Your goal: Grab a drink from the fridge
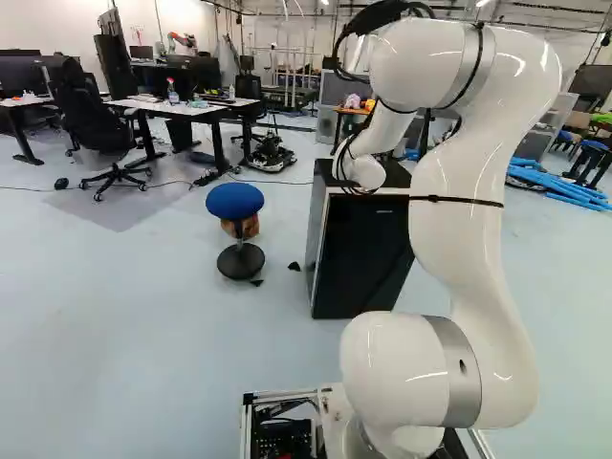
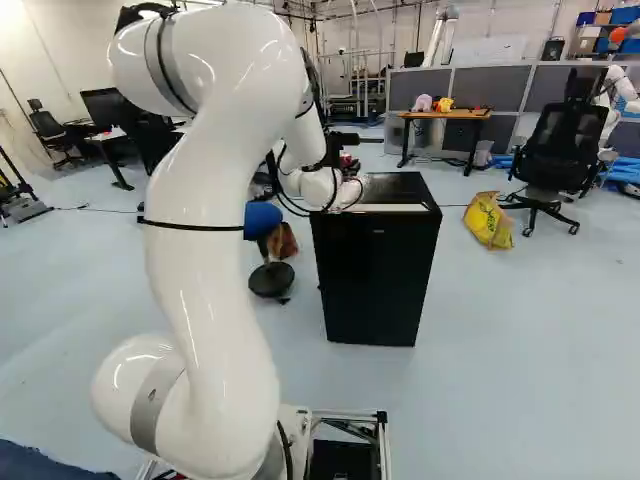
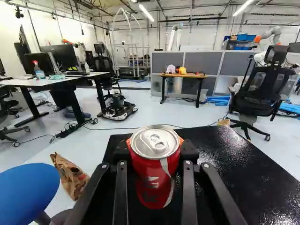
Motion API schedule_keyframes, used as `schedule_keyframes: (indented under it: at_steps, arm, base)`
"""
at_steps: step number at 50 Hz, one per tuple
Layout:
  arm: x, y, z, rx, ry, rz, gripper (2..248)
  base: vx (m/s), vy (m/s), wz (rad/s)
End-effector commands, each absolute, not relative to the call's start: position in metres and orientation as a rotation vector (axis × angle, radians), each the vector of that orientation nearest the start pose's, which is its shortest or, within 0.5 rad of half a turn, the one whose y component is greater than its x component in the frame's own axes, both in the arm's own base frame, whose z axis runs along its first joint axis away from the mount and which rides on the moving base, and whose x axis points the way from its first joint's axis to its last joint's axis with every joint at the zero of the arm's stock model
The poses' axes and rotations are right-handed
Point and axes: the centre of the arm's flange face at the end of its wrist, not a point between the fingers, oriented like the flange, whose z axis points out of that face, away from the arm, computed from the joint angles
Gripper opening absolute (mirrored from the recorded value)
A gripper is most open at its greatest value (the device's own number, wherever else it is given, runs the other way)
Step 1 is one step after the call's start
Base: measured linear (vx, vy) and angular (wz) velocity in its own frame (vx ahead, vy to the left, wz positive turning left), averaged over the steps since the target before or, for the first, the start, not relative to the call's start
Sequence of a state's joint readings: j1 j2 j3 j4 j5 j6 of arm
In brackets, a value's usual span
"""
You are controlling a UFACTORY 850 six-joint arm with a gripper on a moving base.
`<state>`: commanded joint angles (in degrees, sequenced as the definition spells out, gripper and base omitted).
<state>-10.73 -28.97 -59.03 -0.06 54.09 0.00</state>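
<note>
Pink toy [image 2: 422, 103] near the tabletop's [image 2: 468, 115] left edge, yellow toy [image 2: 445, 104] beside it; stool [image 1: 235, 201], yellow bag [image 2: 489, 221] on floor [image 2: 530, 340].

Glossy painted metal can [image 3: 154, 176], above a speckled, shiny black fridge top [image 3: 229, 161].

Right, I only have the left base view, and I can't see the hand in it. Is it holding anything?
Observer: Yes. The wrist view shows the black two-fingered hand shut on a red drink can with a silver top.
Operator: Has it been opened?
Observer: It looks sealed; its silver pull tab lies flat.
Operator: And is anything on the floor to the right of the black box-shaped fridge?
Observer: Yes, the right base view shows a crumpled yellow bag there.
</note>
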Motion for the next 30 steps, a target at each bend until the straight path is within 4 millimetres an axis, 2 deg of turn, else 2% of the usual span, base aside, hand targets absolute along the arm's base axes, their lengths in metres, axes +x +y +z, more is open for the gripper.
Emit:
schedule_keyframes:
  at_steps: [16, 30]
  arm:
    - [0.575, -0.095, 0.41, -2.438, 0.2, -2.14, 98]
    - [0.532, -0.075, 0.414, -2.458, 0.171, -2.092, 98]
  base:
    - [0.0, 0.0, 0.0]
    - [0.0, 0.0, 0.0]
